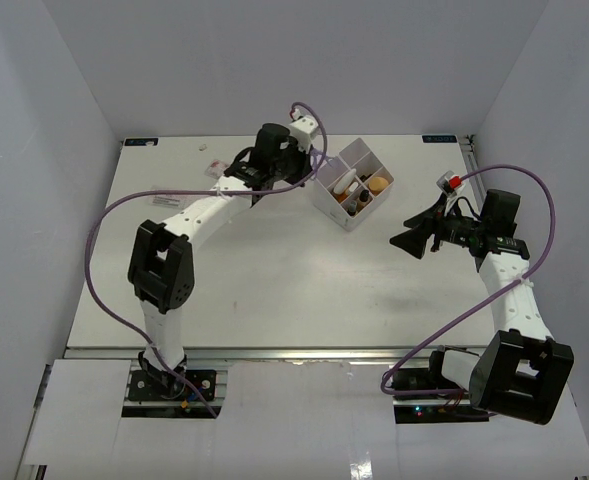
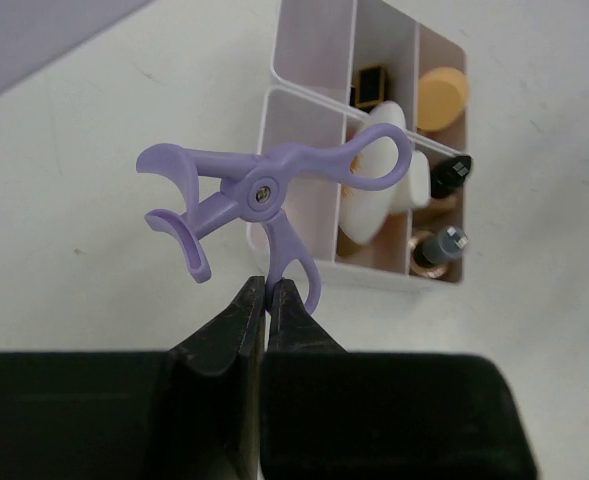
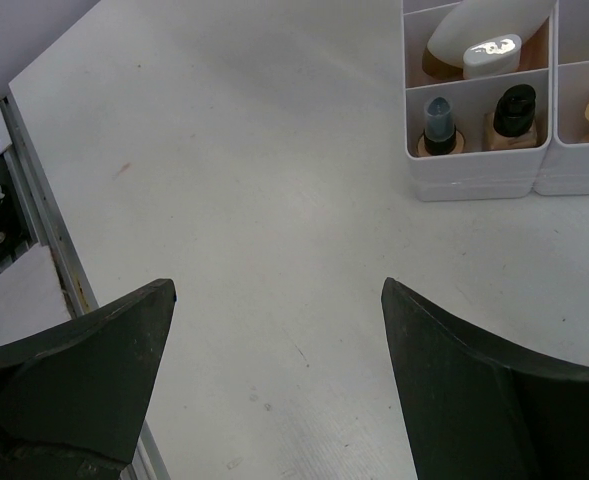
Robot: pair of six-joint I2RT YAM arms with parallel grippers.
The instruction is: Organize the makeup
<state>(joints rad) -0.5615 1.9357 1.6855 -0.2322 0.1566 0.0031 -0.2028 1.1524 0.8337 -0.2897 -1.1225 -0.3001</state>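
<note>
My left gripper (image 2: 268, 292) is shut on one handle loop of a purple eyelash curler (image 2: 257, 192) and holds it above the table, just left of the white six-compartment box (image 2: 314, 262). The box holds a black-and-gold lipstick (image 2: 372, 84), a tan sponge (image 2: 442, 96), a white egg-shaped piece (image 2: 378, 190) and two capped bottles (image 2: 440, 246). In the top view the left gripper (image 1: 308, 171) is beside the box (image 1: 335, 208). My right gripper (image 1: 415, 241) is open and empty over bare table (image 3: 274, 290), to the right of the box (image 3: 474, 182).
A small red and white object (image 1: 450, 182) is mounted on the right arm's wrist. A metal rail (image 3: 34, 215) runs along the table edge at the left of the right wrist view. Grey walls enclose the table.
</note>
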